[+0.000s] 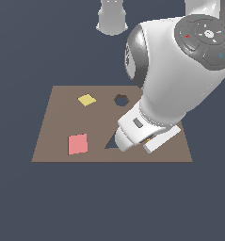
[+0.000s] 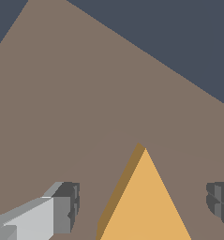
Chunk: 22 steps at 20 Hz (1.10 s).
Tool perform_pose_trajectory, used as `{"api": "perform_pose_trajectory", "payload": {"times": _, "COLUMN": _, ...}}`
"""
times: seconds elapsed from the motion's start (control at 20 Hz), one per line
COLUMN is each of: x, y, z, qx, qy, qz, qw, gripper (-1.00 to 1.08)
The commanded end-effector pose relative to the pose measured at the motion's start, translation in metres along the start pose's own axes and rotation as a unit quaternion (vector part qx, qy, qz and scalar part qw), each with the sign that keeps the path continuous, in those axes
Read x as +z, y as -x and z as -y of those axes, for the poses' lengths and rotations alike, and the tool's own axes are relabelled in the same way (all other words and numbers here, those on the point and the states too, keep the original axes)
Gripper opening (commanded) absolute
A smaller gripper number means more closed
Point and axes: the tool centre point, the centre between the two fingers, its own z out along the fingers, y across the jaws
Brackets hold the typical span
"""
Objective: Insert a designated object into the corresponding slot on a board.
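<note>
A: What was the gripper (image 2: 144, 206) doing?

B: In the wrist view its two grey fingers (image 2: 64, 206) stood wide apart on either side of the orange triangular block (image 2: 146, 206), with a clear gap on each side, so it had hold of nothing. The block lay flat on the brown board (image 2: 85, 93), one corner pointing away from the camera.

A: And from the exterior view?

B: That view showed almost none of this. The arm's white wrist covered the gripper, and only a speck of orange (image 1: 148, 140) peeked out beneath it, on the near part of the board towards that view's right. It did show what the wrist camera missed: the dark triangular slot (image 1: 111, 143) just to the left of the wrist, half hidden by it, a dark hexagonal hole (image 1: 121, 100) further back, a yellow diamond tile (image 1: 87, 100) at far left, and a pink square (image 1: 78, 144) at near left.

A: Surfaces?

B: All flat and matte; the block had one darker bevelled side.
</note>
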Motion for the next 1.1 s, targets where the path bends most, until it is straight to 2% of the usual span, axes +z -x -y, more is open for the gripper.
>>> {"api": "perform_pose_trajectory", "payload": {"times": 0.0, "x": 0.0085, "y": 0.0003, "z": 0.0003, "qx": -0.001, "qy": 0.000, "qz": 0.001, "qw": 1.0000, "gripper": 1.00}}
{"api": "perform_pose_trajectory", "payload": {"times": 0.15, "x": 0.0121, "y": 0.0002, "z": 0.0005, "qx": -0.001, "qy": 0.000, "qz": 0.001, "qw": 1.0000, "gripper": 1.00}}
{"api": "perform_pose_trajectory", "payload": {"times": 0.2, "x": 0.0121, "y": 0.0002, "z": 0.0005, "qx": -0.001, "qy": 0.000, "qz": 0.001, "qw": 1.0000, "gripper": -1.00}}
{"api": "perform_pose_trajectory", "payload": {"times": 1.05, "x": 0.0117, "y": -0.0007, "z": -0.0017, "qx": 0.014, "qy": 0.000, "qz": 0.001, "qw": 0.9999, "gripper": -1.00}}
